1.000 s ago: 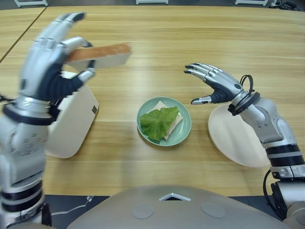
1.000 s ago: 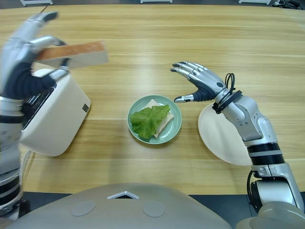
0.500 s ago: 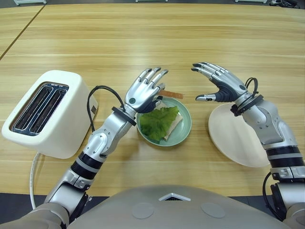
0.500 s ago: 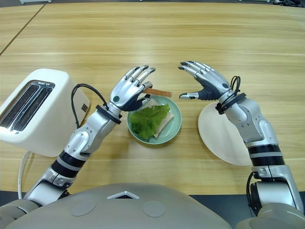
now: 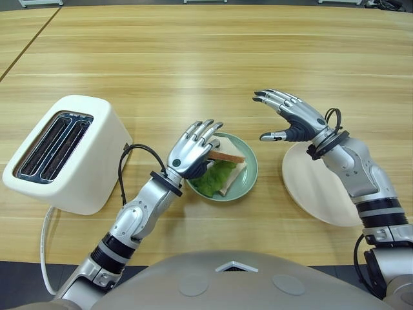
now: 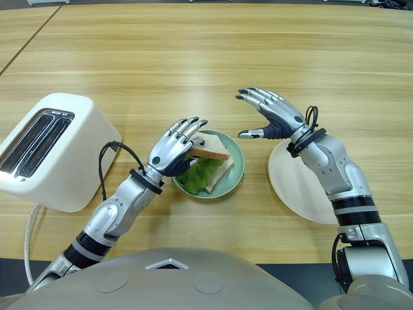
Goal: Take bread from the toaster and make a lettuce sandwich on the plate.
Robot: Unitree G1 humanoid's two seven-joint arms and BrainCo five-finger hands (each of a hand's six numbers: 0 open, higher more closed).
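Observation:
My left hand [image 5: 192, 150] is over the left side of the green plate [image 5: 250, 180], holding a toasted bread slice [image 5: 226, 157] by its left end. The slice lies tilted, brown crust up, on top of the lettuce leaf [image 5: 217, 178]. Under the lettuce a lower bread slice [image 5: 237, 177] shows at the plate's right. The white toaster [image 5: 67, 152] stands at the left with its dark slots facing up. My right hand [image 5: 292, 117] hovers open above the table, just right of the green plate and apart from it.
A large cream plate [image 5: 317, 187] lies flat at the right, below my right forearm. The toaster's white cord [image 5: 44, 248] runs off the near table edge. Bare wooden tabletop stretches across the far side.
My left hand came down from beside the toaster to the green plate and lowered the bread slice onto the lettuce. The right hand shifted only slightly.

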